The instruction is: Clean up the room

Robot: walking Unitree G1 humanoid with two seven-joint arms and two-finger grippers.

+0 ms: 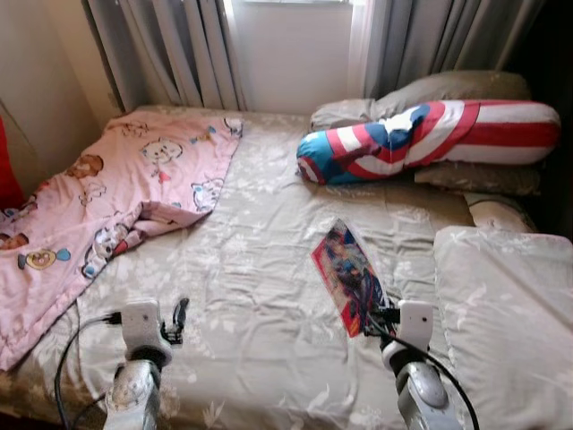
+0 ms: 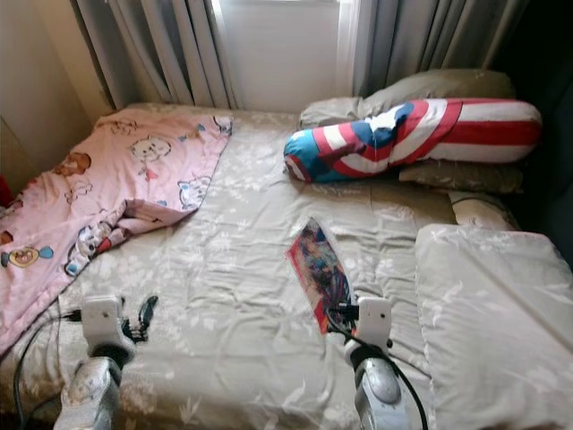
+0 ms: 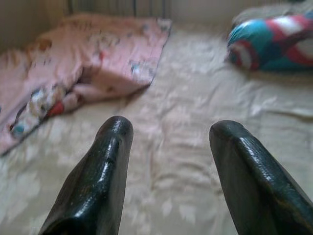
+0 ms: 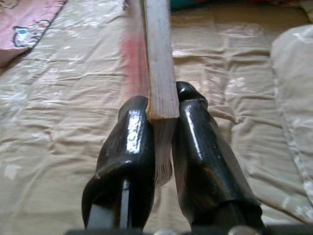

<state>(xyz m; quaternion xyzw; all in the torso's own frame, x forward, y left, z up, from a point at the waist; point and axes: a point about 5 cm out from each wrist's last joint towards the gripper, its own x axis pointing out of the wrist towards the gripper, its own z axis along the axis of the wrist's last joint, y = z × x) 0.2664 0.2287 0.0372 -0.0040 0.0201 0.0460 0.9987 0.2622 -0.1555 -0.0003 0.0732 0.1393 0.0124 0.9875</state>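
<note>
A thin book with a colourful comic cover (image 1: pixel 349 276) is held up on edge above the bed. My right gripper (image 4: pixel 164 115) is shut on the book's near edge (image 4: pixel 159 58), one black finger on each side. My left gripper (image 3: pixel 168 134) hovers open over the bedsheet (image 1: pixel 260 269) near the front left, with nothing between its fingers (image 1: pixel 179 313). A crumpled pink cartoon blanket (image 1: pixel 116 193) lies over the bed's left side. A bolster with red, white and blue shield print (image 1: pixel 421 139) lies at the head of the bed.
Beige pillows (image 1: pixel 506 296) are stacked along the bed's right side and behind the bolster. Grey curtains (image 1: pixel 170 49) and a bright window (image 1: pixel 291 45) stand past the bed. A wall (image 1: pixel 40 90) borders the left side.
</note>
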